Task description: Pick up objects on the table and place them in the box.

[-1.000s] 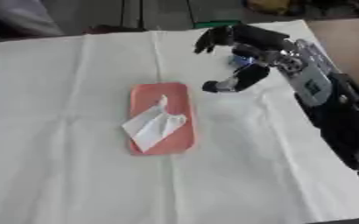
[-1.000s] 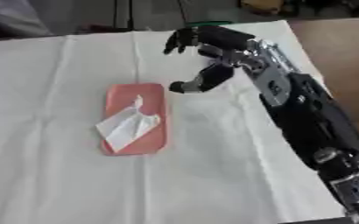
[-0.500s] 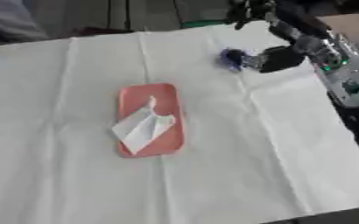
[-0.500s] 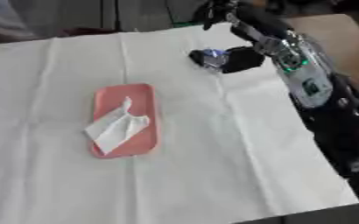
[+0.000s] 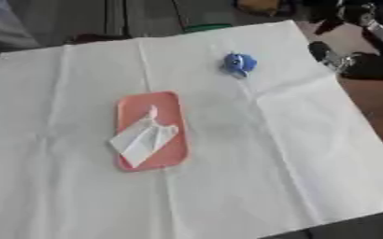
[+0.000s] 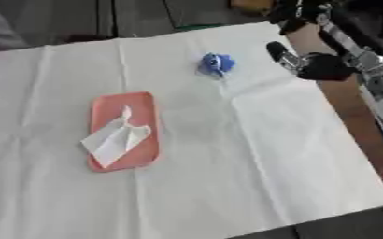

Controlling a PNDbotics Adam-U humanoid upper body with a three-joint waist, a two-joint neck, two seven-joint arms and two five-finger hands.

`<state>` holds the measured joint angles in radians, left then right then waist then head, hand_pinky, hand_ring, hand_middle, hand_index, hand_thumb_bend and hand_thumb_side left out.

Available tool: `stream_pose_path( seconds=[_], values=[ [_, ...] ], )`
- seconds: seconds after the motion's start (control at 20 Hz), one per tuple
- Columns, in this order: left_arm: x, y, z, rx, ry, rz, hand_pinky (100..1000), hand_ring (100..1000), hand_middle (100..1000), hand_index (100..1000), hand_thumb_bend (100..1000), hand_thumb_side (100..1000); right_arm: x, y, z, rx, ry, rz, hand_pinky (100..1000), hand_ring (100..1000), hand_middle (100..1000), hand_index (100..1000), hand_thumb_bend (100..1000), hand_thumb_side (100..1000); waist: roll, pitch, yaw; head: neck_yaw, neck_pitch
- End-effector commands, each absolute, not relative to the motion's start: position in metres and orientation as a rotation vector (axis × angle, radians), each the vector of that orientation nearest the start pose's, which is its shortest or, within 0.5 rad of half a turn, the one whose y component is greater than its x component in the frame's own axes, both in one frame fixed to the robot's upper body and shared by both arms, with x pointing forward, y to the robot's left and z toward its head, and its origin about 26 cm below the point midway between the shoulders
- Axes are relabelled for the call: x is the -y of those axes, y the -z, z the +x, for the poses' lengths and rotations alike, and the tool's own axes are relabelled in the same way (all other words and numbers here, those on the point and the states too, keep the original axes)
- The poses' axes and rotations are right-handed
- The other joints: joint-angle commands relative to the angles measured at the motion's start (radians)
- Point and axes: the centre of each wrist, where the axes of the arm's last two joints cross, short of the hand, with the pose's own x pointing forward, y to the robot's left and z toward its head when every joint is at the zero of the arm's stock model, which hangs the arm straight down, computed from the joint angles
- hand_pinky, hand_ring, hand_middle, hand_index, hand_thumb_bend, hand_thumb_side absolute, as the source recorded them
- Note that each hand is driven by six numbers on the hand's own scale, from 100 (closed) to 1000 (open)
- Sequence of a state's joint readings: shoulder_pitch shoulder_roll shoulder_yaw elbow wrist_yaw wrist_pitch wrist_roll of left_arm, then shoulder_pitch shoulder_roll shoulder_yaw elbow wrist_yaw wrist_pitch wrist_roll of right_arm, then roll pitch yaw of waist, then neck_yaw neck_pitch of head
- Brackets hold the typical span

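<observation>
Blue object (image 5: 239, 64) and pink tray (image 5: 151, 130) are lying on the table (image 5: 252, 154); right hand (image 6: 309, 63), grip unclear, is hovering nearby; no box showing.

Readable text: none is seen in either view.
Pink tray (image 5: 167, 103): no label or mark is made out.
White folded piece (image 5: 142, 139): no print is seen.
Blue object (image 5: 239, 63): no lettering is made out.
White cloth (image 5: 268, 154): plain.
</observation>
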<state>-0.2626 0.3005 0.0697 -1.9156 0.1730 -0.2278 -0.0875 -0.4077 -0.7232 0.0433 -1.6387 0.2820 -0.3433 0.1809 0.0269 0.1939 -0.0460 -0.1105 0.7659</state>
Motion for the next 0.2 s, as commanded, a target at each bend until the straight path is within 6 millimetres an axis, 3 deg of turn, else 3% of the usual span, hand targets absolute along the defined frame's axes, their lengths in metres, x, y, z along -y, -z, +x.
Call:
stream_pose_path(
  seconds=[0.05,0.2],
  values=[
    [-0.2871,-0.1815,0.3074,2.394,0.355,-0.003,668,661,682,787,216,879,0.3626,-0.2243,0.3368,2.085,-1.195,-0.696,690,651,797,789,291,682,-0.011,-0.012,-0.007,-0.002,0.004],
    [-0.2894,-0.1764,0.3069,2.375,0.348,0.007,667,662,684,787,217,887,0.3670,-0.2218,0.3277,2.099,-1.140,-0.712,680,642,795,784,279,681,-0.014,-0.011,0.002,0.001,0.004]
  ],
)
